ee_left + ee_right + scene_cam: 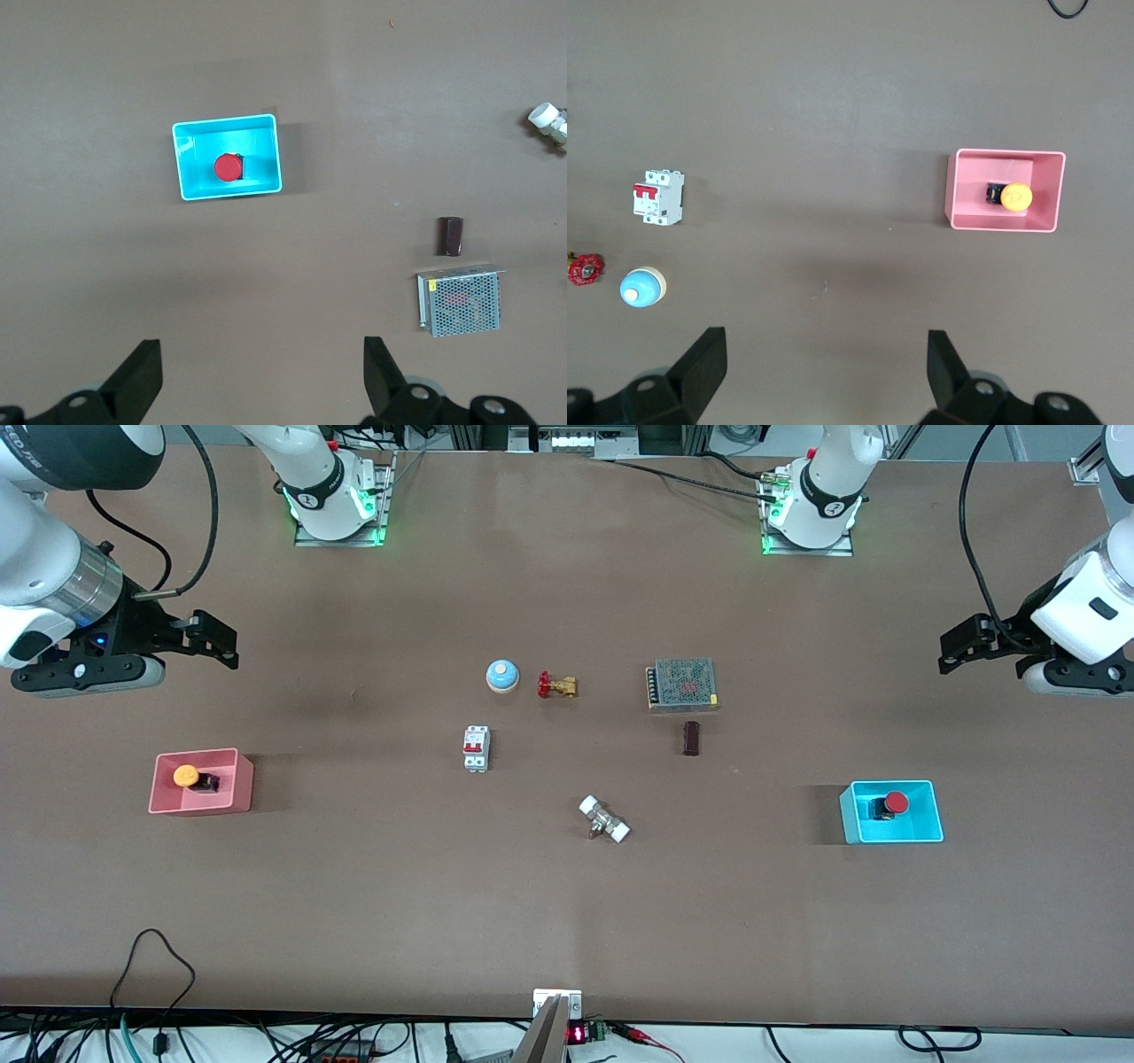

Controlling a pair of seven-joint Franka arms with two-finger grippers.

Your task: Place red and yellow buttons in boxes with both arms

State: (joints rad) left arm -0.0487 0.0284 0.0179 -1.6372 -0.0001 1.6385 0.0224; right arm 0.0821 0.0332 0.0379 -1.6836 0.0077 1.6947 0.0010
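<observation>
The orange-yellow button lies in the pink-red box at the right arm's end of the table; both show in the right wrist view, button in box. The red button lies in the cyan box at the left arm's end; the left wrist view shows the button in the box. My right gripper is open and empty, raised over bare table. My left gripper is open and empty, raised over bare table.
In the table's middle stand a blue bell, a red-handled brass valve, a white breaker, a metal mesh power supply, a small dark block and a white-capped fitting.
</observation>
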